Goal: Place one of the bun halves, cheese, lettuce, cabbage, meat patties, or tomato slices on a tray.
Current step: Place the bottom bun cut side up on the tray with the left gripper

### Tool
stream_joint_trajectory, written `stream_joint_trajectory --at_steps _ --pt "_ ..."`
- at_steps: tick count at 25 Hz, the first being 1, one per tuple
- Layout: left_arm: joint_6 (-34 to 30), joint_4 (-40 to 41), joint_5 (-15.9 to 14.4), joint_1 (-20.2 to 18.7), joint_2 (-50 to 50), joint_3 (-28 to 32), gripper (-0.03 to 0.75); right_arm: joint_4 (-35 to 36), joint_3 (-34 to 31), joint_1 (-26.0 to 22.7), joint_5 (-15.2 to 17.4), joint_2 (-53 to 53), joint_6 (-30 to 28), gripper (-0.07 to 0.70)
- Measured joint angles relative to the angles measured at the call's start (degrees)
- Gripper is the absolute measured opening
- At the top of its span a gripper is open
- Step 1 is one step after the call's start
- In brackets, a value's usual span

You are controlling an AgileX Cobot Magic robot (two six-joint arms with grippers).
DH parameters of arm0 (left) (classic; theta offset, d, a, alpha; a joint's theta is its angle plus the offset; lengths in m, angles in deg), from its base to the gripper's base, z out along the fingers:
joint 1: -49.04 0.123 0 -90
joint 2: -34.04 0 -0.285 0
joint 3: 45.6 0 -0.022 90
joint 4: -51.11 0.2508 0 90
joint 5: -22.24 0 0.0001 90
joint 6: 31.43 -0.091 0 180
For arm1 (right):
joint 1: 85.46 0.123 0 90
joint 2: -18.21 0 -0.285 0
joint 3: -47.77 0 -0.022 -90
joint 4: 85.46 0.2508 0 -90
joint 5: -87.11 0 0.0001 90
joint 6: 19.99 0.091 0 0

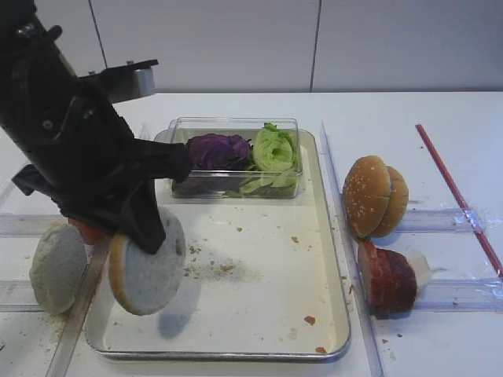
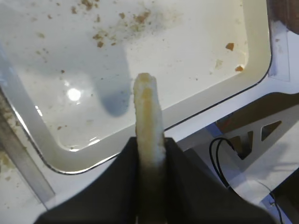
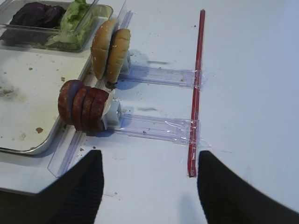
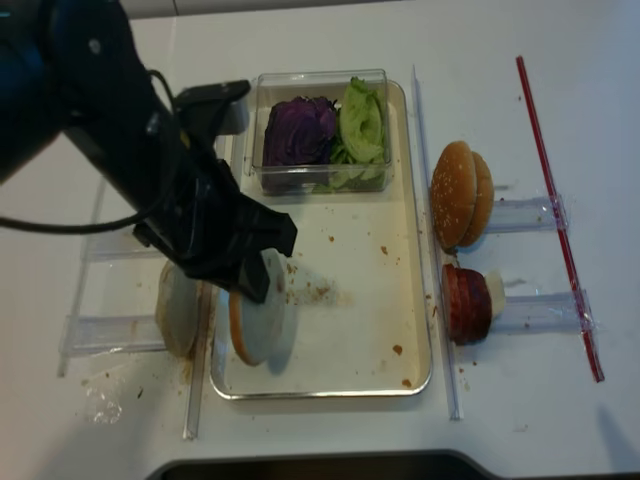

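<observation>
Bun half [image 1: 146,271], pale and flat with an off-white cut face and a light tan rim, hangs on edge above the near-left part of the tray [image 1: 334,314], pinched between the closed fingers of the left gripper [image 1: 149,228]. The left wrist view shows what the high views hide: the bun's thin edge rising between the two dark fingers [image 2: 184,172], its shadow on the crumb-speckled tray floor. The right gripper [image 3: 147,186] appears only in its own wrist view, fingers apart and seemingly holding nothing, near the meat patties [image 3: 83,105].
</observation>
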Motion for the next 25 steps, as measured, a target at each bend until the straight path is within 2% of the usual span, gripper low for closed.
stream_joint_trajectory --at_steps 3,8,13,18,25 --pt "-4.7 -4.3 1.3 0.8 2.8 0.0 0.080 0.0 0.0 0.0 0.0 0.0 0.0 0.447" --pt "-17.4 -15.3 4.0 4.3 9.4 0.0 0.080 0.0 0.0 0.0 0.0 0.0 0.0 0.447" --pt "-28.4 -26.9 4.6 8.0 15.6 0.0 0.080 0.0 0.0 0.0 0.0 0.0 0.0 0.447" --pt "-33.4 -30.2 4.0 8.6 20.7 -0.3 0.079 0.0 0.0 0.0 0.0 0.0 0.0 0.447" --pt "-34.9 -30.9 4.0 8.6 23.6 -0.3 0.079 0.0 0.0 0.0 0.0 0.0 0.0 0.447"
